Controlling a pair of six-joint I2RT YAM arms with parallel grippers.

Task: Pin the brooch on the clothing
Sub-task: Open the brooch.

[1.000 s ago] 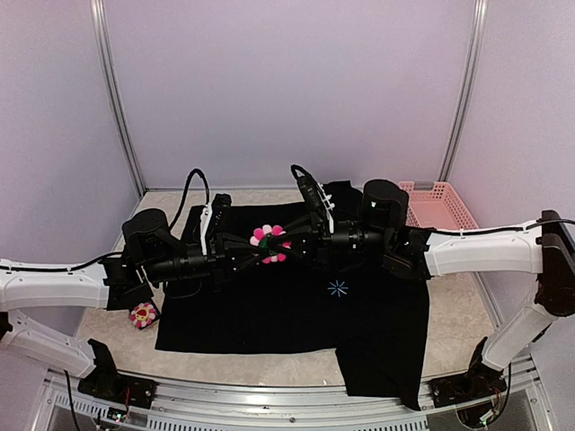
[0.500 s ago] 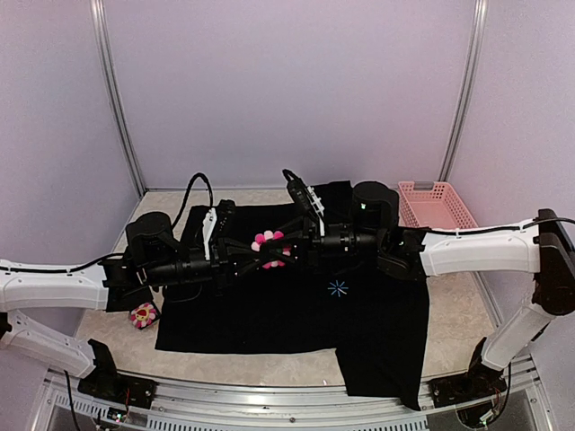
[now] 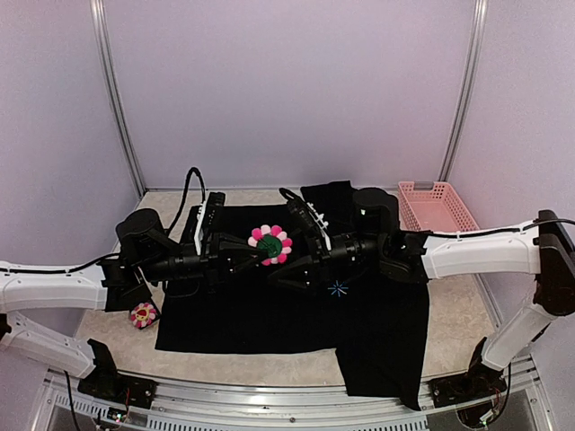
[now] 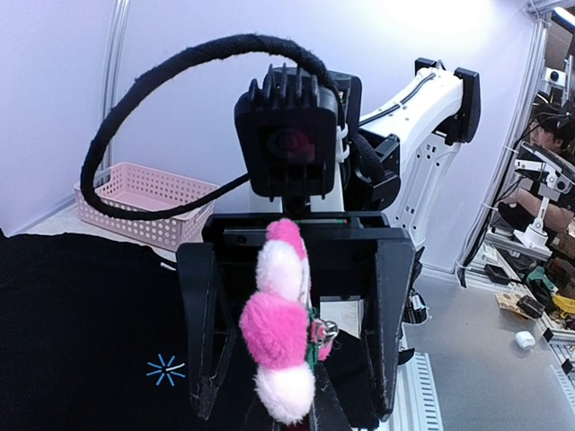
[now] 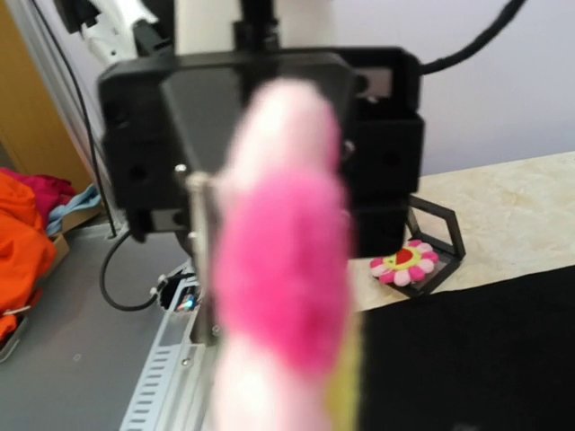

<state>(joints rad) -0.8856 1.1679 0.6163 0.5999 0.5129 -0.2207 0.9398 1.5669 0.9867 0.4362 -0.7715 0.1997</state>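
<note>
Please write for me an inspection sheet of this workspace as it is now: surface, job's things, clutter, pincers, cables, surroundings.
Surface: beige table, largely under the black T-shirt.
Job's things: black T-shirt spread out; flower brooch held over it, green back to the top camera.
Clutter: second flower brooch at the shirt's left edge; pink basket far right.
Pincers: left pincer shut on the flower brooch; right pincer open, facing it.
Cables: black cable loops over the left wrist.
Surroundings: pale walls, aluminium posts.

Table (image 3: 463,310), black T-shirt (image 3: 260,314), pink basket (image 3: 436,205), spare flower (image 3: 143,314)
</note>
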